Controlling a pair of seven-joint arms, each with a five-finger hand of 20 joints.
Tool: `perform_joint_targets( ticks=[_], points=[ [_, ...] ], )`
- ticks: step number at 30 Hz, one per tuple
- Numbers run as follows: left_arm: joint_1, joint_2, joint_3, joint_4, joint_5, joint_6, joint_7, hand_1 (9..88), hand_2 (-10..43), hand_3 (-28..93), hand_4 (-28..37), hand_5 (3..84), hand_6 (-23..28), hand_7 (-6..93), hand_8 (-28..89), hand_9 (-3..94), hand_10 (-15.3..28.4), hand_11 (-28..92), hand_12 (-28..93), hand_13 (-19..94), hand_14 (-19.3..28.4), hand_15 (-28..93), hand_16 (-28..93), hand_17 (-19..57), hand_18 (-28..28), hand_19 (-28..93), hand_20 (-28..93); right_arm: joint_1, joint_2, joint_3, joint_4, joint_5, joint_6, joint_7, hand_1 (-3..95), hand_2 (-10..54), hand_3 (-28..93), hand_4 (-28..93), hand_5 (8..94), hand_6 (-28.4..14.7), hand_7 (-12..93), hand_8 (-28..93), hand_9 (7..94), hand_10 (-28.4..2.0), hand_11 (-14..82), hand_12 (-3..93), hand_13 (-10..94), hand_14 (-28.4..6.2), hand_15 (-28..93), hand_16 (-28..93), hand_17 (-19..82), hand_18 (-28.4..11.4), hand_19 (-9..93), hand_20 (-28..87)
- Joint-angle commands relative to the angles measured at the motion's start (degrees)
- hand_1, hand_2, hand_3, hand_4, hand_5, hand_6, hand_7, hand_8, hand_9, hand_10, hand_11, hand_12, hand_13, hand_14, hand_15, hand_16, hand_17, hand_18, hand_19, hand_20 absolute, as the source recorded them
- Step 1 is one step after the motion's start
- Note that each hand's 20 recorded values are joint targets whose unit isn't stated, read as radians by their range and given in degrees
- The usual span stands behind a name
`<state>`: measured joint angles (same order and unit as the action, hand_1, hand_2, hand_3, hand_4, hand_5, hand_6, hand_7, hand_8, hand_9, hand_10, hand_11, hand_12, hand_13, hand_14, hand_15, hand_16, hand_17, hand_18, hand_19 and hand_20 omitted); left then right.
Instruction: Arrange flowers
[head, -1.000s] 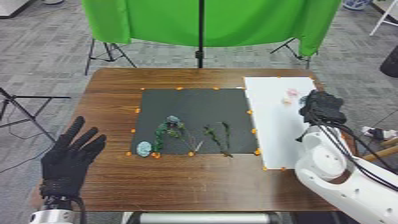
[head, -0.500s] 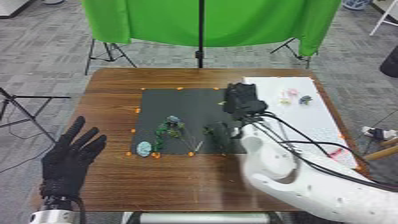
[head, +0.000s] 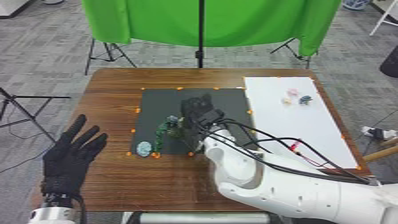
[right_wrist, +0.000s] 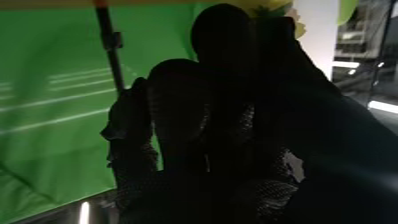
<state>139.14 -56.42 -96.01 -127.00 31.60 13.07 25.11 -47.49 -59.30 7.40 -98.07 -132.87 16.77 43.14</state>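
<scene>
Leftward travel brings the black-gloved right hand (head: 197, 107) from the white paper sheet (head: 282, 130) to above the dark square mat (head: 158, 100). Fingers and thumb appear closed on a yellow fabric flower (right_wrist: 300, 29); placement probably follows.

Two hands, left (head: 69, 165) and right (head: 197, 111). One tabletop (head: 160, 185), one dark mat (head: 162, 102), one white sheet (head: 277, 122), one green cloth (head: 151, 22). At least six flowers: one pink (head: 292, 92), one cream (head: 286, 101), one blue-green (head: 305, 100), one yellow (right_wrist: 300, 24), two pale blue (head: 144, 148). Over ten orange tabs (head: 133, 130). Stems (head: 160, 137) partly hidden, total unclear.
</scene>
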Motion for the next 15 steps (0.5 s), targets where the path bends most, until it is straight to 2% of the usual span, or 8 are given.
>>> perform_joint_targets(
  ticks=[1,2,3,6,10,12,15],
  points=[
    [-0.7,-0.95,-0.54,0.47,1.31,-0.94,-2.69,20.2,5.9,78,-28.3,30.5,4.7,12.0,-11,29.1,17.8,18,10,21,26.9,41,-8,-8.7,28.4,56,7,2.4,-3.2,-3.2,2.6,-0.6,-0.6,1.1,52.9,-9.5,70,-28,82.3,2.9,15,0,88.6,-7.4,28.2,32.0,72,-6.0,73,21,27,-22.3,85,46],
    [-0.7,-1.19,-0.54,0.53,1.62,-1.23,-2.86,20.2,6.0,78,-28.3,30.5,4.7,11.9,-11,29.1,17.8,18,10,21,26.9,41,-8,-8.7,28.4,56,7,2.5,-3.5,-3.4,2.9,-0.4,-0.9,1.1,52.7,-9.5,70,-28,82.1,3.0,15,0,88.5,-7.4,28.2,31.9,72,-6.1,73,21,27,-22.4,85,46],
    [-1.0,-1.84,-0.73,0.61,2.10,-1.68,-3.78,20.3,6.0,78,-28.3,30.5,4.7,12.0,-11,29.1,17.8,18,10,21,26.9,41,-8,-8.7,28.4,56,7,2.5,-3.8,-3.6,3.2,-0.6,-0.9,1.4,52.6,-9.5,70,-28,81.9,2.9,15,0,88.4,-7.4,28.3,31.9,72,-6.1,73,21,27,-22.4,85,46],
    [-1.0,-1.44,-0.72,0.64,1.91,-1.61,-3.80,20.4,6.0,78,-28.3,30.5,4.7,11.9,-11,29.0,17.8,18,10,21,26.9,41,-8,-8.7,28.4,57,7,2.5,-4.3,-4.0,3.7,-0.9,-1.4,1.9,52.1,-9.5,69,-28,81.3,3.0,15,0,87.9,-7.7,28.5,31.7,72,-6.2,73,21,26,-22.4,85,46],
    [-0.9,-1.52,-1.05,0.48,1.91,-1.54,-4.40,20.6,5.8,78,-28.3,30.5,4.7,12.0,-11,29.1,17.8,18,10,21,26.9,41,-8,-8.8,28.4,57,7,1.3,-4.3,-3.4,3.7,-2.2,-4.2,1.4,50.5,-9.5,70,-28,77.9,2.8,14,-1,86.0,-8.0,28.8,31.6,70,-7.0,74,20,25,-22.6,84,47],
    [-1.1,-2.04,-1.25,0.52,2.37,-1.97,-5.15,20.6,5.8,78,-28.3,30.5,4.7,11.9,-11,29.1,17.8,18,10,21,26.9,41,-8,-8.8,28.4,57,7,0.8,-3.9,-3.3,3.3,-1.9,-5.4,1.6,48.1,-9.5,73,-28,75.2,2.7,14,-2,85.3,-8.1,28.9,31.4,69,-7.1,74,20,25,-22.8,84,47],
    [-0.9,-2.71,-1.62,0.38,2.81,-2.15,-5.88,20.8,5.7,78,-28.3,30.5,4.7,11.9,-11,29.1,17.8,18,10,21,26.8,41,-8,-8.7,28.4,57,7,-0.1,-3.4,-2.6,2.8,-2.0,-6.6,1.2,47.6,-9.5,72,-28,70.5,2.9,15,-10,82.8,-8.4,29.4,31.3,67,-7.5,75,19,24,-22.9,84,48]
  ],
)
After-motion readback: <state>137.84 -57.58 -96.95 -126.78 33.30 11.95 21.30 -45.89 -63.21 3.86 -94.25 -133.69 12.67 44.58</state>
